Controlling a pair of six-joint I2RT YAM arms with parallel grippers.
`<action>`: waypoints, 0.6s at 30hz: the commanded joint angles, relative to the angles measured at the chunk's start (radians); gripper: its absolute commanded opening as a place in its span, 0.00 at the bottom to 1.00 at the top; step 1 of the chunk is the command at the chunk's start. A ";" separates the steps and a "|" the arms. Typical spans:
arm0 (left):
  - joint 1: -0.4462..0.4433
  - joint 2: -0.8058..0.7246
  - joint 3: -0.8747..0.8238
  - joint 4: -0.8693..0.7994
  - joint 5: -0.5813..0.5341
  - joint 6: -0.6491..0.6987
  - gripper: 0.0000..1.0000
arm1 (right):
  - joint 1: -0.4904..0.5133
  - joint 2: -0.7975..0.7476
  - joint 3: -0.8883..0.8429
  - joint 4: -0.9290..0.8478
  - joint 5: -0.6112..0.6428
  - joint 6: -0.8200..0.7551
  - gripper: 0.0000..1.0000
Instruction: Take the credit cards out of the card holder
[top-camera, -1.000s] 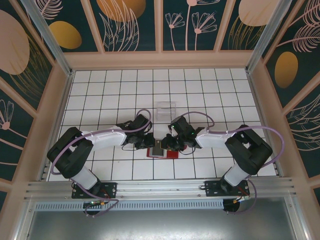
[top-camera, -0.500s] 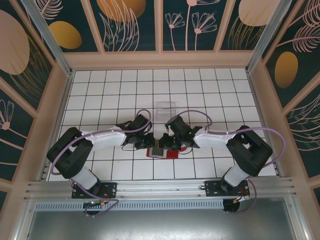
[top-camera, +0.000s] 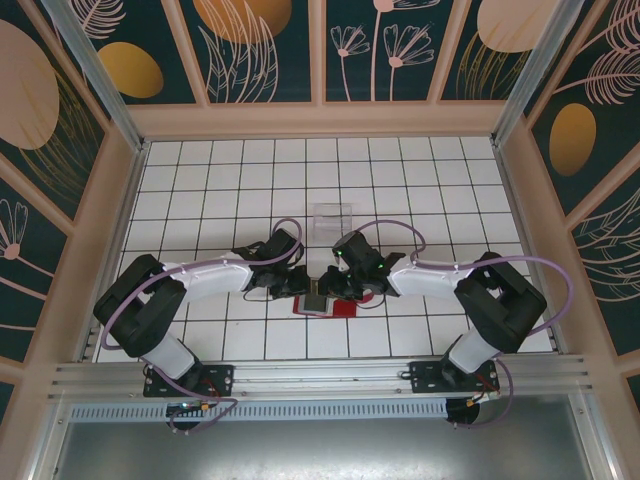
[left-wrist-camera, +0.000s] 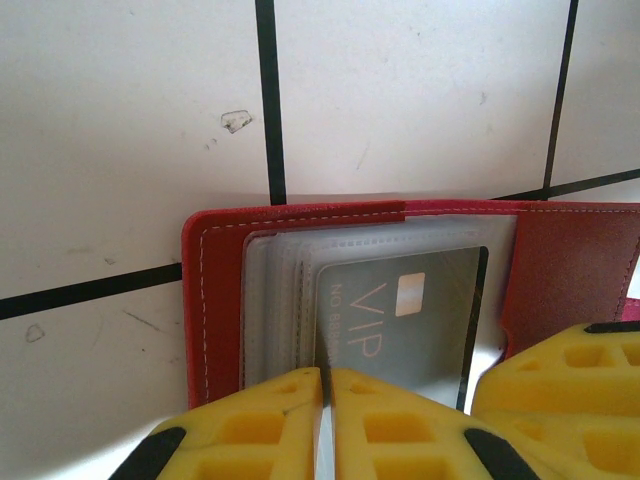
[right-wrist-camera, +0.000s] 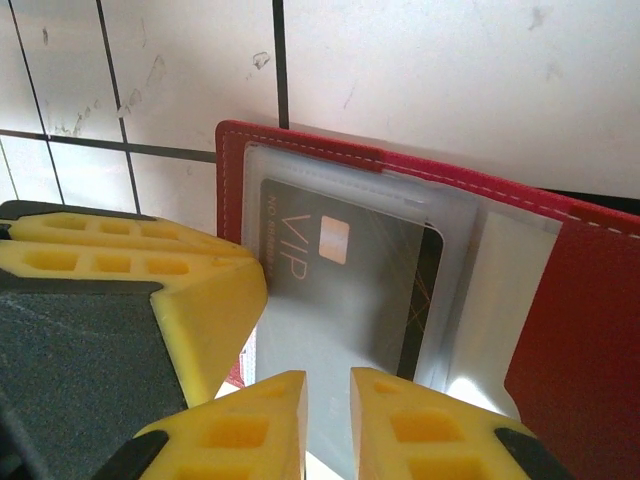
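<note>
Top external view: the red card holder (top-camera: 346, 308) lies open on the white tiled surface (top-camera: 250, 180), and my two arms meet over it. My left gripper (top-camera: 303, 287) is at its left end and my right gripper (top-camera: 333, 288) is just right of that, over its middle. A clear tray (top-camera: 332, 218) stands on the far side of the card holder, apart from it.

Left wrist view: the card holder's red cover (left-wrist-camera: 215, 300) lies flat, with a stack of cloudy plastic pockets (left-wrist-camera: 275, 300) fanned across its inside. A grey credit card (left-wrist-camera: 400, 310) marked VIP, with a small chip, sits in the top pocket with its face showing through the plastic. My left gripper (left-wrist-camera: 324, 400) is at the near edge of the card holder. Its yellow pads are closed to a hairline slit on the thin edge of a pocket. A yellow finger of my right gripper shows just right of them, over the card holder's red right half.

Right wrist view: the same credit card (right-wrist-camera: 340, 270) lies slanted under the clear pocket. That pocket's near end runs down between the pads of my right gripper (right-wrist-camera: 328, 400). The pads stand a narrow gap apart, and I cannot tell whether they are pinching anything. My left gripper's yellow finger rests at the card holder's left edge.
</note>
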 joint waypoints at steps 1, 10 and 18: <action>0.000 0.001 -0.021 -0.018 0.003 -0.007 0.13 | 0.006 0.014 0.015 -0.025 0.028 0.006 0.21; 0.000 0.006 -0.018 -0.016 0.007 -0.007 0.13 | 0.006 0.035 0.016 -0.011 0.017 0.011 0.23; 0.000 0.007 -0.017 -0.019 0.006 -0.009 0.13 | 0.006 0.045 0.018 -0.029 0.028 0.006 0.25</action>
